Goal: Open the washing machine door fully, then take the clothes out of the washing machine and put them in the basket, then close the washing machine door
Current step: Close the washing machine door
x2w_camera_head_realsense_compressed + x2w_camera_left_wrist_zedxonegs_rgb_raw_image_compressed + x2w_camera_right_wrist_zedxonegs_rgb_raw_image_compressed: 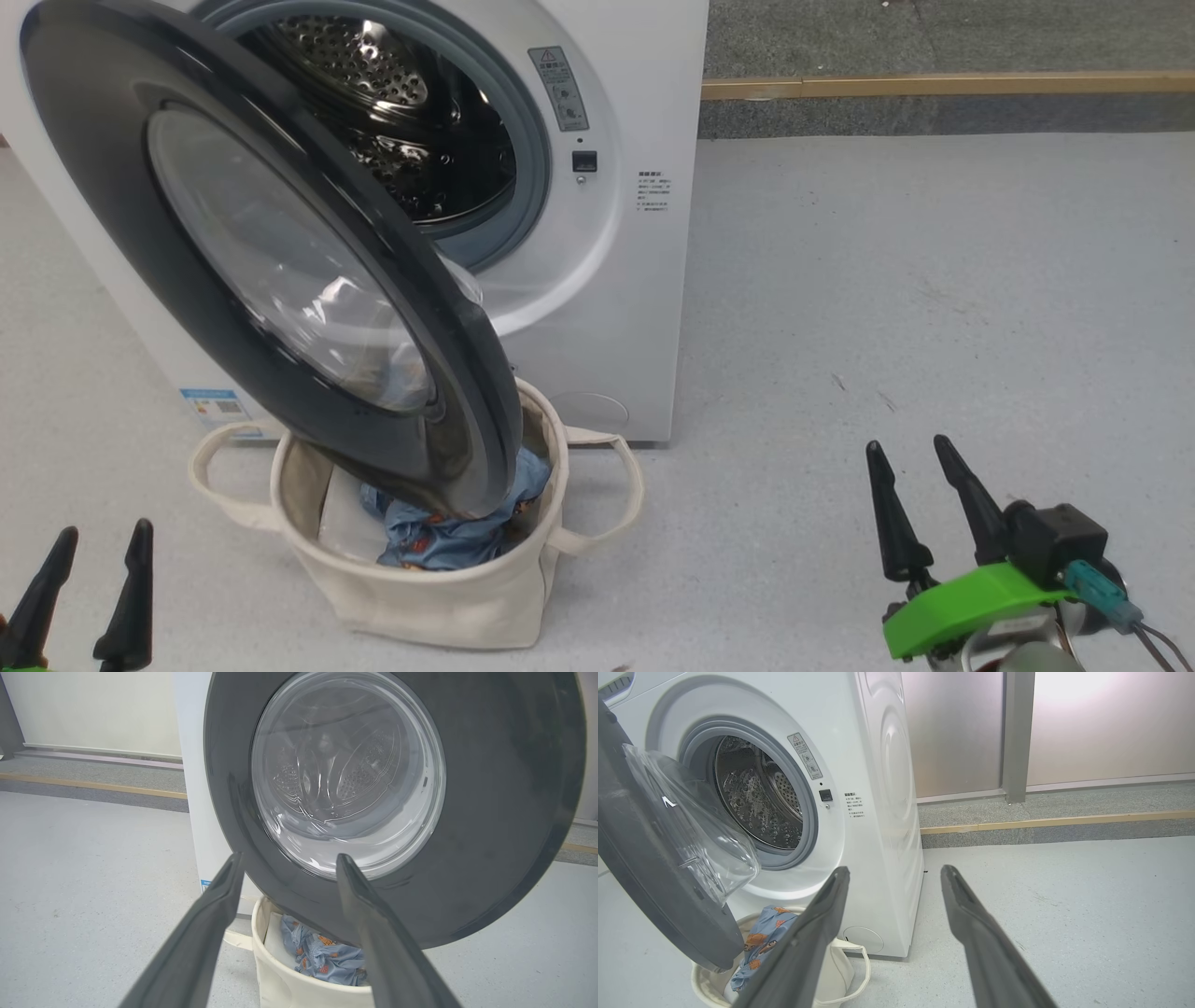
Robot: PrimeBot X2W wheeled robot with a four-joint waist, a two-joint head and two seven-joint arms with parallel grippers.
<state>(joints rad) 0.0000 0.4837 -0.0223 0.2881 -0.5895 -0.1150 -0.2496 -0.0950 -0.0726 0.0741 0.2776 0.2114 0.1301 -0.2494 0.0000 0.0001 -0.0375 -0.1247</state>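
Note:
The white washing machine [616, 280] stands at the back left, its steel drum [401, 121] bare. Its black-rimmed glass door [280, 271] hangs partly open over the cream basket [420, 597]. The blue printed clothes [457, 532] lie inside the basket, beside a white sheet. My left gripper [101, 546] is open at the lower left, short of the basket. My right gripper [915, 453] is open at the lower right, over bare floor. The left wrist view faces the door [490, 812] from outside, with the clothes [322, 959] below. The right wrist view shows the drum [756, 798], door [649, 868], clothes [761, 938] and basket [836, 970].
Grey floor [934, 280] stretches wide to the right of the machine. A raised step with a wooden edge strip [934, 86] runs along the back. The door's lower rim hangs just above the basket's mouth.

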